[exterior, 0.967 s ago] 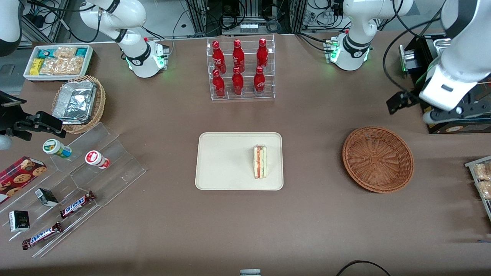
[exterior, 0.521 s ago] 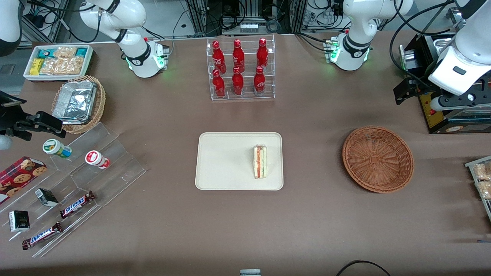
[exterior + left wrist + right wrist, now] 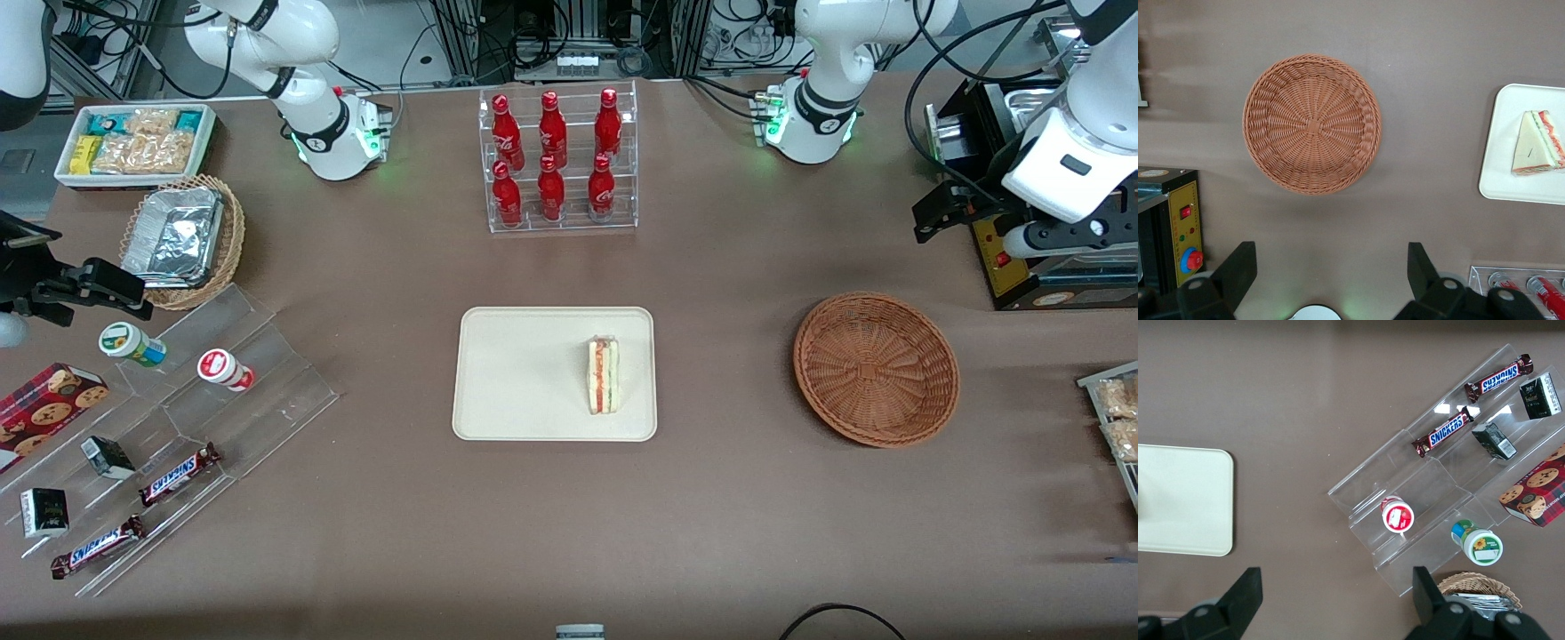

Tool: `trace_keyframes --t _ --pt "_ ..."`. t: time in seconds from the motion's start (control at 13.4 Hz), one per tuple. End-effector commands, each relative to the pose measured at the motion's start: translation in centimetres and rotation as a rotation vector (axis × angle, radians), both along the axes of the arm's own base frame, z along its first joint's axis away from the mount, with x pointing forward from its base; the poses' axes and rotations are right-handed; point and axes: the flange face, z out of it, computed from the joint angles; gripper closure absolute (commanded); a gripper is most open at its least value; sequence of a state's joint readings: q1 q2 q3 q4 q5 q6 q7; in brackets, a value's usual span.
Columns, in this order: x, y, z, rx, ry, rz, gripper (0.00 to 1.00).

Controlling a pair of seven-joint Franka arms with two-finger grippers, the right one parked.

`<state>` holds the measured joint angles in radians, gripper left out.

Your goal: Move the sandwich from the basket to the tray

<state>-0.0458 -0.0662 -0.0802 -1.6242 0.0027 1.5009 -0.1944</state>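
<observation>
The sandwich (image 3: 603,374) (image 3: 1537,143) lies on the cream tray (image 3: 516,373) (image 3: 1501,153), near the tray's edge toward the working arm. The reddish-brown basket (image 3: 876,369) (image 3: 1311,125) sits empty on the table, between the tray and the working arm's end. My gripper (image 3: 1062,238) (image 3: 1330,252) hangs high above the table, farther from the front camera than the basket and close to a black control box. Its fingers are spread wide open with nothing between them.
A black box with a yellow button panel (image 3: 1022,258) (image 3: 1179,223) stands beside the gripper. An acrylic rack of red bottles (image 3: 556,160) stands farther back than the tray. Snack packets (image 3: 1116,413) lie at the working arm's table edge; a stepped acrylic stand (image 3: 204,400) lies toward the parked arm's end.
My gripper has drawn up and away from the front camera, farther from the basket, slowing in the last half second. Sandwich, tray and basket have not moved.
</observation>
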Motion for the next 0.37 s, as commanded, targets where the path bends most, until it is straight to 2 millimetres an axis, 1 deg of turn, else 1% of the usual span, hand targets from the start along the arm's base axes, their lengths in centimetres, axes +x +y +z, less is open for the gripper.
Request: trace_keyframes --t 0.0,0.3 --pt "0.13 0.03 0.43 -0.014 -0.011 -0.003 0.0" --pt "0.16 0.16 0.44 -0.01 -0.013 -0.012 0.0"
